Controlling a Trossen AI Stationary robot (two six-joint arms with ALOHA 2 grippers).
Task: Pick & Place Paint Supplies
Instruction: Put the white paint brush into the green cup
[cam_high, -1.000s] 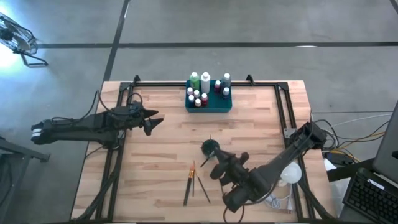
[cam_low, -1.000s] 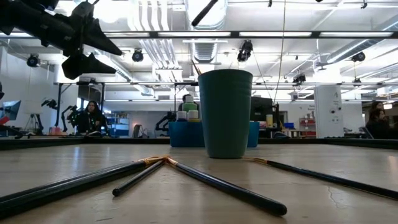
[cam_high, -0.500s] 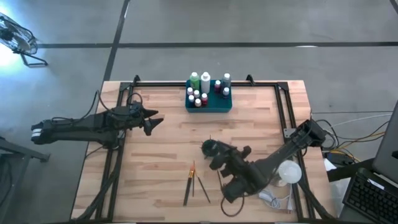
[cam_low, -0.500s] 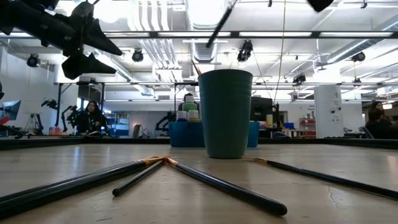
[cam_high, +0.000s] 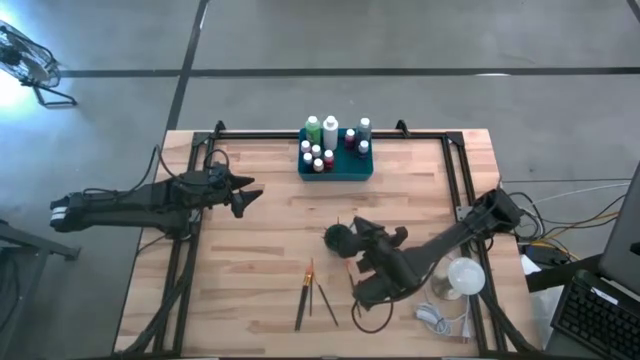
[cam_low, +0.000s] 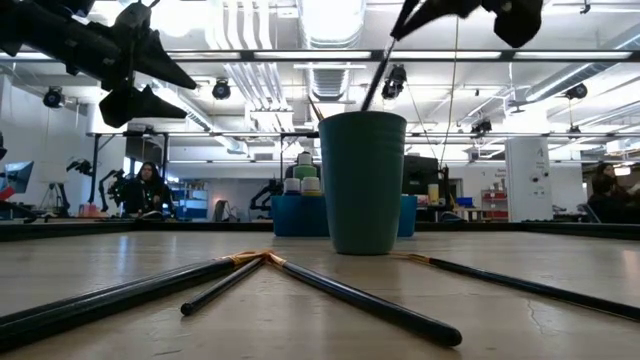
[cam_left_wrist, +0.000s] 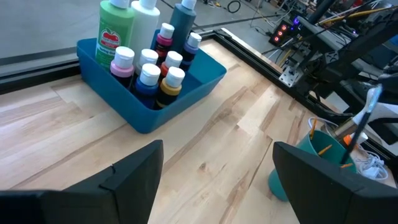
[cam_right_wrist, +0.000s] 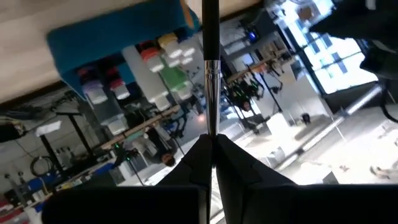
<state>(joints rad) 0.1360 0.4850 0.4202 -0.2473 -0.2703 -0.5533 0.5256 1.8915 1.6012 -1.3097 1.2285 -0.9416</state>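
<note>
Lowering a paintbrush (cam_low: 385, 62) into the dark green cup (cam_high: 337, 238), which is standing near the table's (cam_high: 260, 290) centre, a little toward 5 o'clock. Right claw (cam_high: 365, 237) clamped on the brush's bristle end, hovering just at 3 o'clock of the cup; in the low view the brush is slanting down toward the cup's rim from 1 o'clock, tip apparently just inside or at the rim. Judging that the step calls for tipping the brush closer to upright, keeping the tip well inside the rim, and parting the fingers only once the lower end is deep enough not to topple out. Watching for a nudge against the rim, since the cup looks light enough to slide or tip.

Bottles (cam_high: 322, 150) already standing packed in the teal tray (cam_high: 338, 171) at 12 o'clock by the table's far edge. Loose brushes (cam_high: 312, 292) lying at 6 o'clock of the cup, three fanned together; a fourth showing in the low view, to the right of the cup.

Left claw (cam_high: 252, 197) waiting with fingers apart and holding nothing, at 9 o'clock above the table's left side, well clear of the cup
</note>
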